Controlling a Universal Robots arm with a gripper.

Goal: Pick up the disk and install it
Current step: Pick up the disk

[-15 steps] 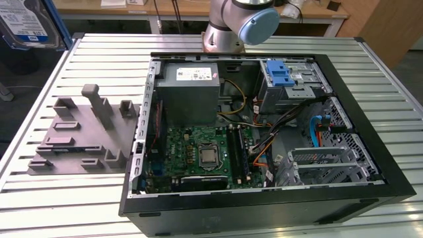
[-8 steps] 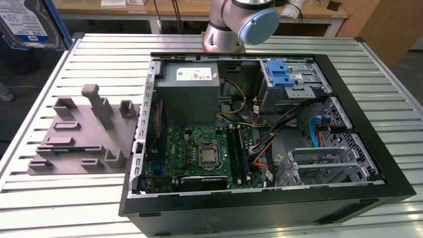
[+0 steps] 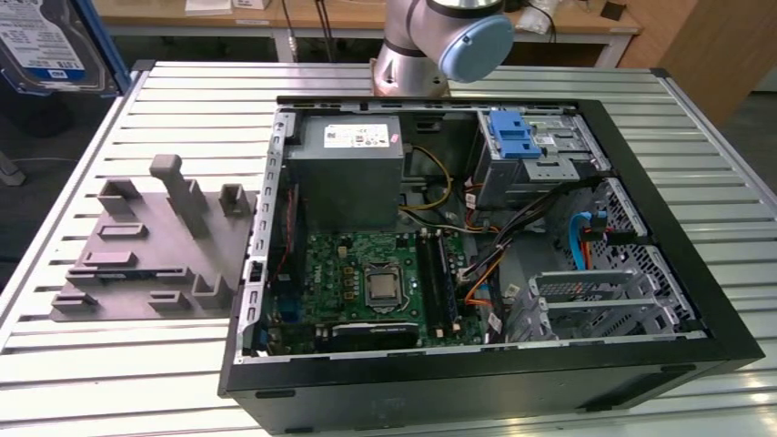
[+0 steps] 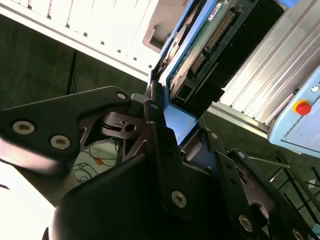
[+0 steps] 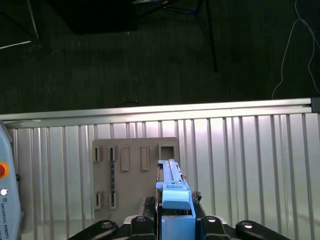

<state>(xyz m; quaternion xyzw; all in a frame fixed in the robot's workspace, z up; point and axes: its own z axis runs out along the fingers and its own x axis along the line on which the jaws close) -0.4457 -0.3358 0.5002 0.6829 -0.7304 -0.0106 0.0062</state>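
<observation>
**One high overview, two cameras riding at the tool**

The exterior view looks steeply down from above onto the slatted counter (image 3: 680, 118). The open computer case (image 3: 486, 387) takes up the centre and lower right of its frame, and the arm's base (image 3: 413, 55) is at the upper middle. The first wrist view looks out past the tool (image 5: 176, 222) onto the same counter from well off it, with dark floor (image 5: 125, 65) beyond. The second wrist view sits very close, sighting along the tool from one side. The grey fixture plate (image 3: 146, 246) appears in the exterior and first wrist views, and the disk (image 3: 49, 45) in all three.
</observation>
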